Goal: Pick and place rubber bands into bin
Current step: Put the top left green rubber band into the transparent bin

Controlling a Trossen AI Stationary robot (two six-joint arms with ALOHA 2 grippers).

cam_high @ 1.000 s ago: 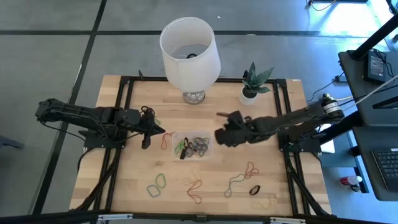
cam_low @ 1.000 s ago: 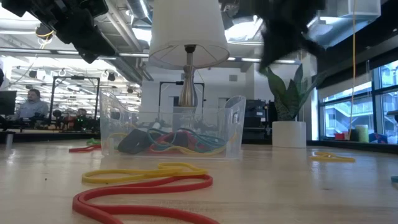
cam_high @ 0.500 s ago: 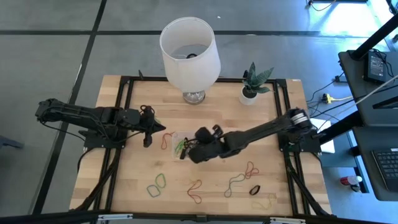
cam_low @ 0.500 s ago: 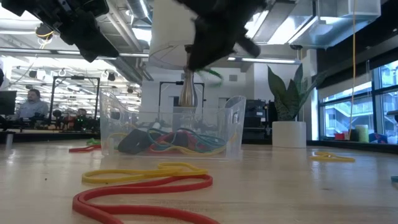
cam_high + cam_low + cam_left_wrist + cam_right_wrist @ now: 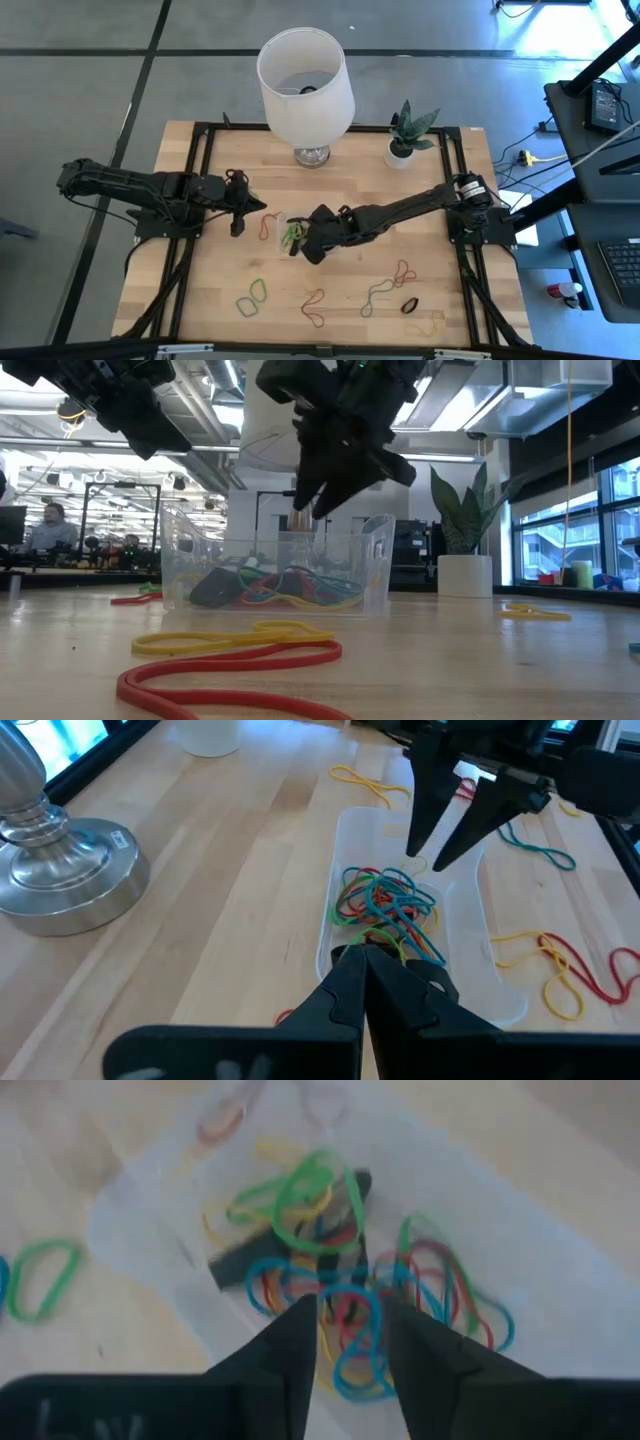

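inside clear bin (image 5: 500,995), tangled rubber bands (image 5: 385,905), right end effector (image 5: 442,855) spread above

white lampshade (image 5: 305,72), potted plant (image 5: 408,132), wooden table (image 5: 200,290)

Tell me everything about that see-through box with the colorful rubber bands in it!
The bin is a small, shallow box of clear plastic with rounded corners and no lid. It sits flat on the wooden table, near the middle, in front of the white lamp. Inside lies a tangled heap of rubber bands in red, green, blue and yellow, plus two wide black ones. The right gripper hangs just above it, fingers apart, not touching it.
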